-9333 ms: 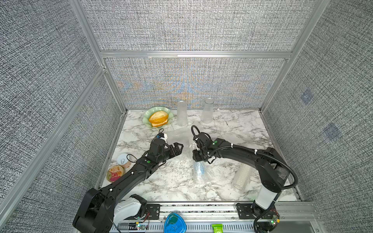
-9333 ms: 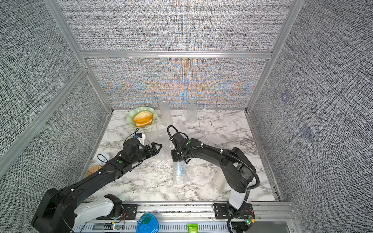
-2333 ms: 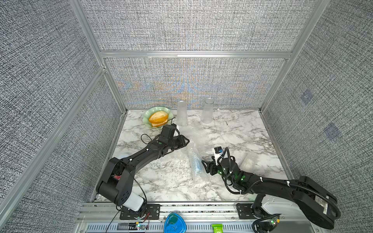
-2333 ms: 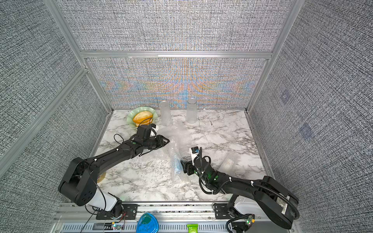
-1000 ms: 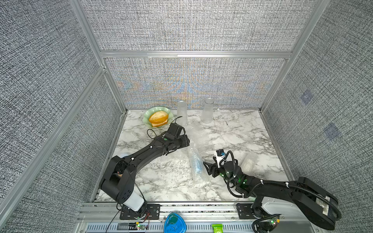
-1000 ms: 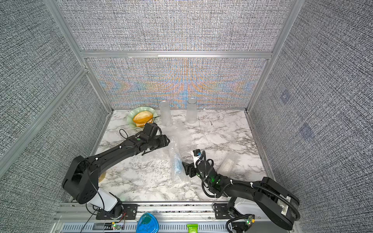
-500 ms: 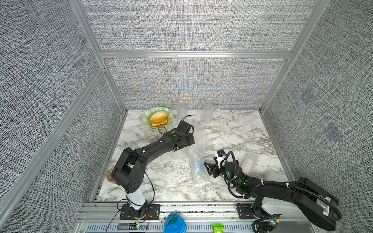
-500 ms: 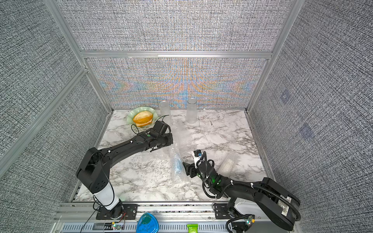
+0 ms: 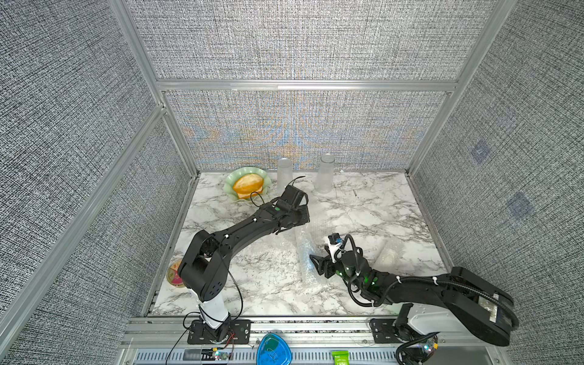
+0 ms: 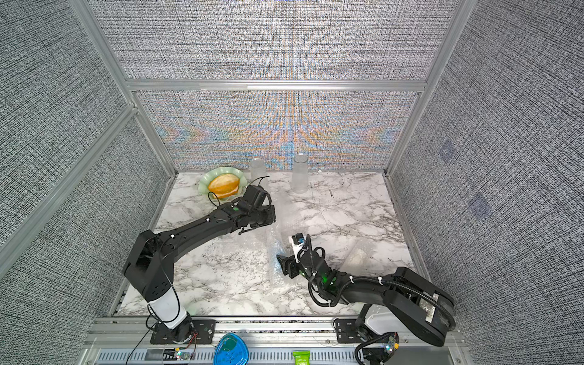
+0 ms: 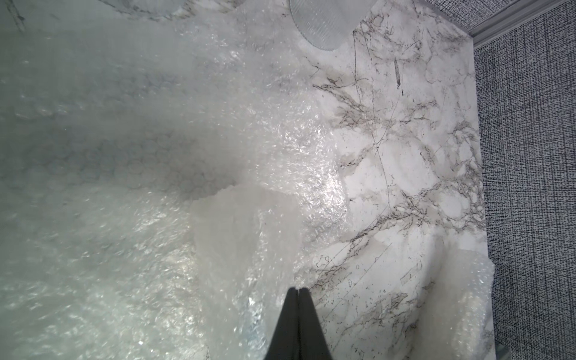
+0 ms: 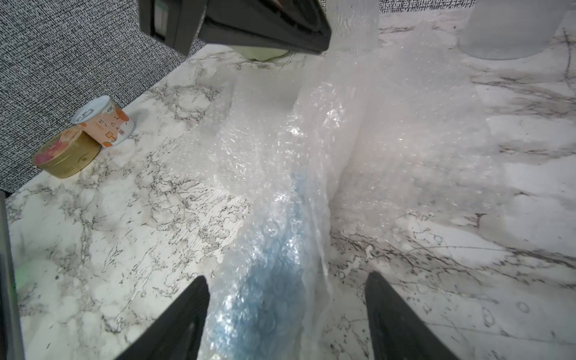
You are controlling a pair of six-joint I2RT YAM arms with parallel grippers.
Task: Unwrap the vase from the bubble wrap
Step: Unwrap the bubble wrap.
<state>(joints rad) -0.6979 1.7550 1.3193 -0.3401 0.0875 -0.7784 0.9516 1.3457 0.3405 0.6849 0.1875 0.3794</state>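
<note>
- The bubble wrap point(image 12: 311, 162) is lying mid-bench point(image 9: 373, 202), a blue vase point(image 12: 268, 280) inside.
- The left tool point(image 11: 298, 291) is pinching the bubble wrap's edge.
- The right tool point(image 12: 285, 311) is spreading around its blue end.

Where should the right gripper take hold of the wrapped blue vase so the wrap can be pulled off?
Probably across the blue-tinted near end of the wrapped vase, coming in along its length from the robot's side. It lies flat, and the open right gripper already straddles that end, leaving the loose bubble wrap free.
</note>
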